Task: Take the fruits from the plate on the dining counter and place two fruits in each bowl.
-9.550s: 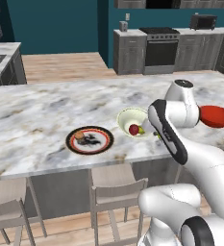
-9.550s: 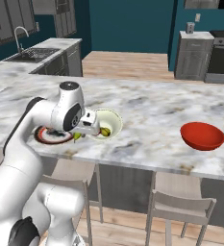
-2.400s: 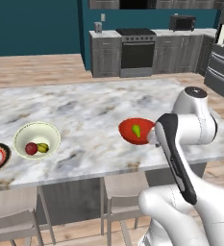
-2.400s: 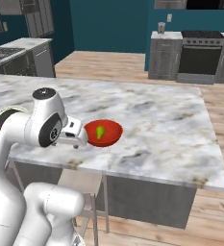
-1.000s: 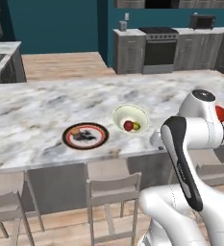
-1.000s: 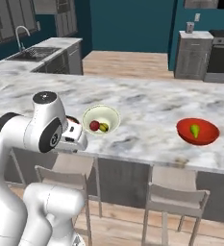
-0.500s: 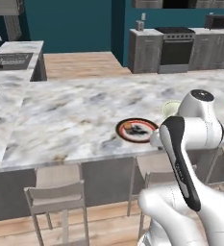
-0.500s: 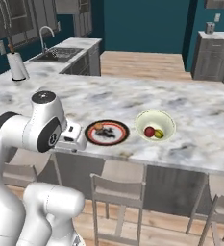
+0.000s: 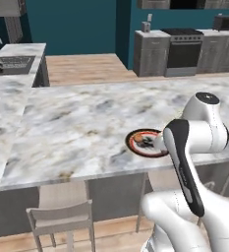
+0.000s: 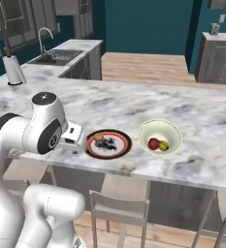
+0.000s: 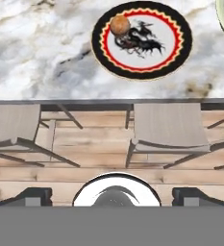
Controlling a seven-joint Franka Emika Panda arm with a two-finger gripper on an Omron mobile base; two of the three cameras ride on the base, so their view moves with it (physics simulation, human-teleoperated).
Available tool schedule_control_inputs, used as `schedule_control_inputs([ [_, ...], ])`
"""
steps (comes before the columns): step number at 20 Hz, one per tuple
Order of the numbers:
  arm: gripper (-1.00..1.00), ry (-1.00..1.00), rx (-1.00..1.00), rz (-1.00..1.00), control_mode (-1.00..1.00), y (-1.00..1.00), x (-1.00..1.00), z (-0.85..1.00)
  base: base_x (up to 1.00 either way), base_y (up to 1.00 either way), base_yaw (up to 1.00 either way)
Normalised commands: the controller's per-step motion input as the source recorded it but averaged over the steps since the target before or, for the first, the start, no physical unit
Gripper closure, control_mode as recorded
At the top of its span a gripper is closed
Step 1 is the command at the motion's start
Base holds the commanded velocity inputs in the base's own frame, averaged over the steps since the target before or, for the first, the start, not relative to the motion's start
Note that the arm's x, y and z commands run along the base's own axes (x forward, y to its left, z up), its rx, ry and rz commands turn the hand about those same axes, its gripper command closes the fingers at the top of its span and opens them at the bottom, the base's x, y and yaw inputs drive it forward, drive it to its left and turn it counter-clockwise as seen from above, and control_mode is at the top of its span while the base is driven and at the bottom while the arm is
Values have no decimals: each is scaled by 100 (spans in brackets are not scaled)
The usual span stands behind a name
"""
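Note:
The plate (image 11: 157,58) with black rim and red ring lies on the dining counter (image 11: 31,57) near its front edge, and a tan-orange fruit (image 11: 119,25) sits on its pale centre. My gripper (image 10: 73,144) hangs open just left of the plate (image 10: 115,148) at the counter's edge, its fingertips (image 11: 34,194) wide apart with nothing between them. Right of the plate stands the cream-white bowl (image 10: 172,131), holding the dark red fruit (image 10: 153,144) and the small yellow-green one (image 10: 163,145). In the left base view my arm covers part of the plate (image 9: 138,147). The red bowl and the pear are out of view.
Grey stools (image 11: 167,127) (image 10: 119,207) stand under the counter's front edge below my hand. A sink (image 10: 56,57) and a paper towel roll (image 10: 12,70) are at the far left. Dark cabinets and a stove (image 9: 184,49) line the back wall.
The whole picture has shifted: the base has driven left along the counter. The plate now lies right before the hand, and the red bowl with the pear has left both views.

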Motion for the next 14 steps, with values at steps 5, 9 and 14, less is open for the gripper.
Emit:
schedule_control_inputs([
  [5,-100,0,0,0,-100,10,73,0,11,2,0],
  [9,-100,0,0,0,-100,1,100,0,0,0,0],
  [14,-100,0,0,0,-100,0,100,-11,0,0,0],
])
